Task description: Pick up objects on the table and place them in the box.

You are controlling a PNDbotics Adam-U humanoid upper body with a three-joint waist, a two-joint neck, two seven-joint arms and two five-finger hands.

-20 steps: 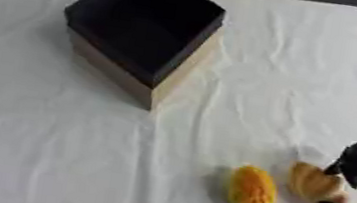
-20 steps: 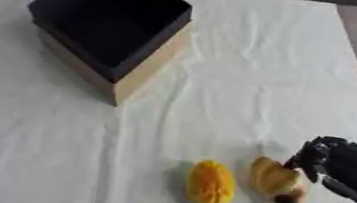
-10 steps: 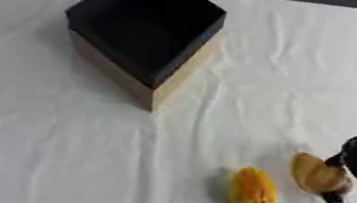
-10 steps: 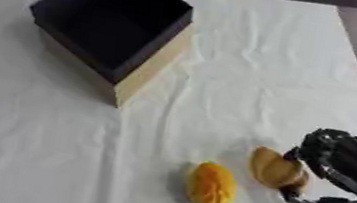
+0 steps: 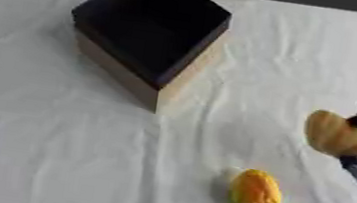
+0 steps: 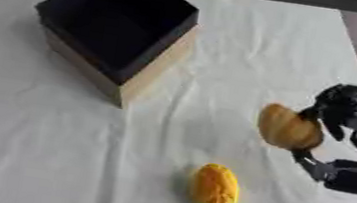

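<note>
Black right hand (image 6: 349,111) at 3 o'clock, fingers above and thumb below pinching a tan, rounded object (image 6: 288,128). Object is clear of the cloth, tilted, a shadow under it. Left hand shows in neither view.

Orange-yellow oval object (image 6: 215,187) lies on the white cloth of the desk (image 6: 50,155) at about 6 o'clock, apart from the hand and the held piece.

Box (image 6: 118,29), black inside with pale tan outer walls, stands open at 11 o'clock, set cornerwise; nothing can be made out in its dark interior.

Against one second ago: the tan object was down on the cloth just beside the orange-yellow one, hand over it. Now it is lifted and sits farther up and right of the oval. Oval object and box unchanged in place.
</note>
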